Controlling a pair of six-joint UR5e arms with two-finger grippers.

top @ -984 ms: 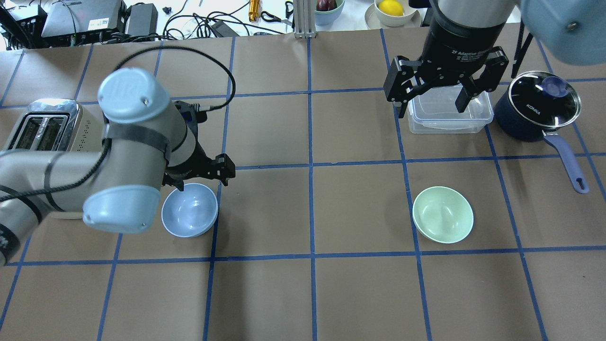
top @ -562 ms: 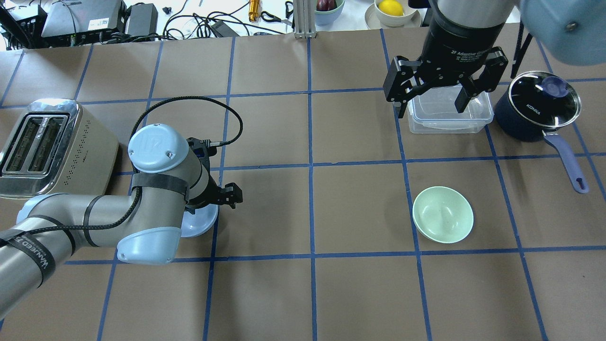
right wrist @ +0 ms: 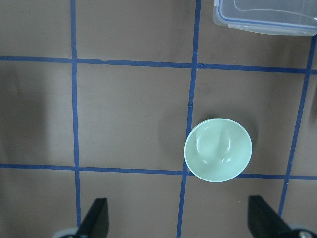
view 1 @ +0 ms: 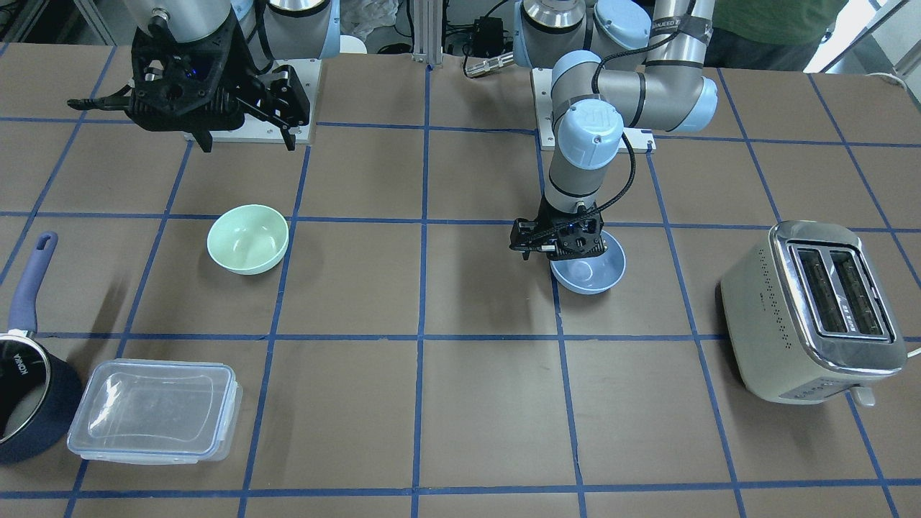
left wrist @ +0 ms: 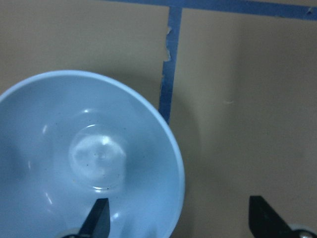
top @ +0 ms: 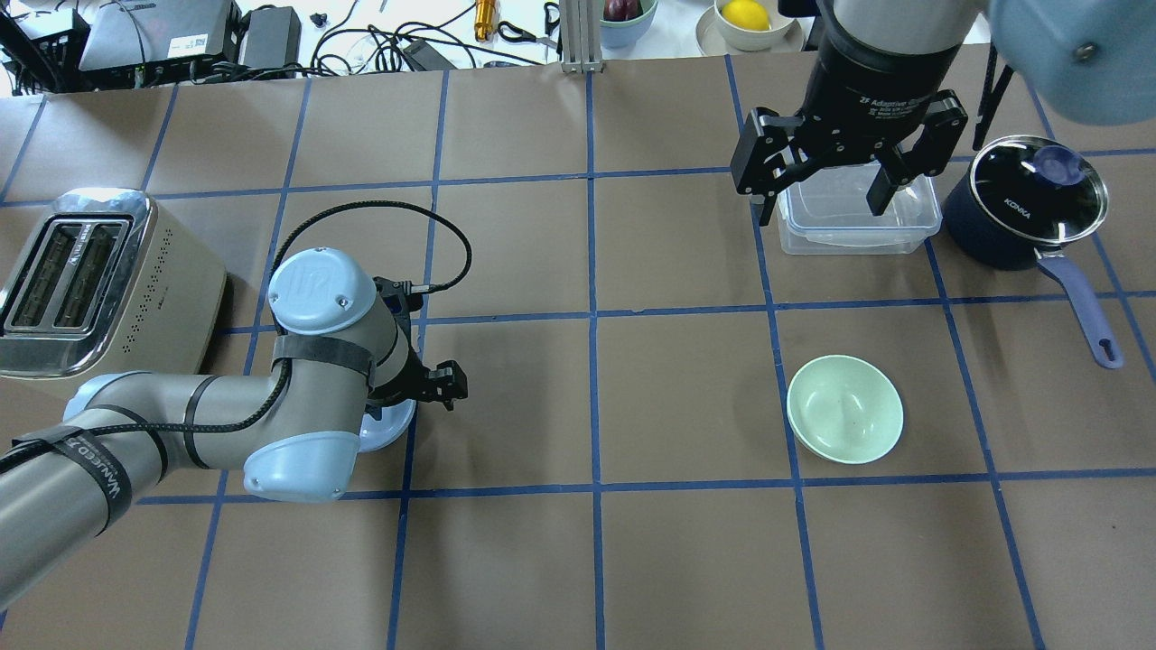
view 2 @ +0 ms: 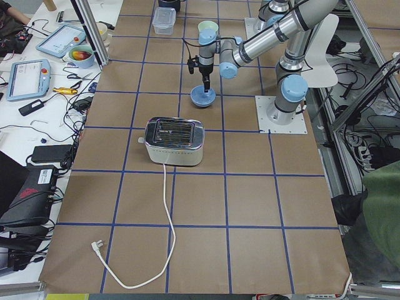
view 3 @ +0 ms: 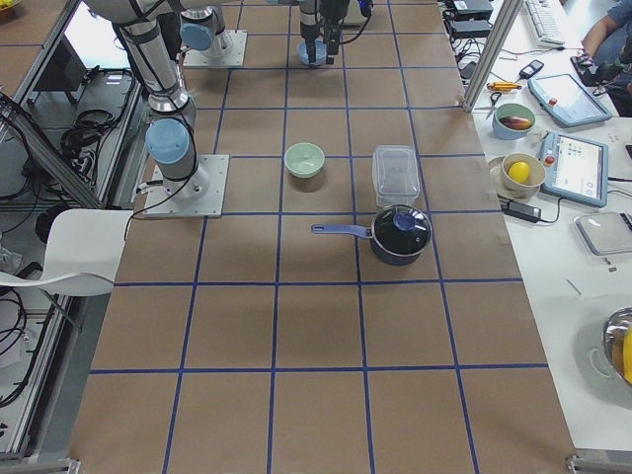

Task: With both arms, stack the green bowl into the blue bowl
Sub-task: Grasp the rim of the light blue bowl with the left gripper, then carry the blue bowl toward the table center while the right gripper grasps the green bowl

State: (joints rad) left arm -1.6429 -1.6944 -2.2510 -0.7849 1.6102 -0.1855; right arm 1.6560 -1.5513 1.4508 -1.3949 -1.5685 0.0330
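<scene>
The blue bowl (view 1: 594, 271) stands on the brown table to my left; only its edge (top: 395, 426) shows under my left arm in the overhead view. My left gripper (view 1: 558, 244) is open and low over it. In the left wrist view (left wrist: 181, 220) one finger is inside the blue bowl (left wrist: 74, 163) and the other is outside, so the jaws straddle its rim. The green bowl (top: 844, 409) stands alone to my right and also shows in the right wrist view (right wrist: 218, 149). My right gripper (top: 826, 188) is open, empty and high above the table.
A toaster (top: 90, 280) stands at the far left beside my left arm. A clear lidded container (top: 858, 217) and a dark blue saucepan (top: 1030, 203) with a long handle stand beyond the green bowl. Cables and bowls lie past the table's far edge.
My left arm has moved down over the blue bowl, which it now mostly covers in the overhead view. The right arm and the green bowl have not moved.
</scene>
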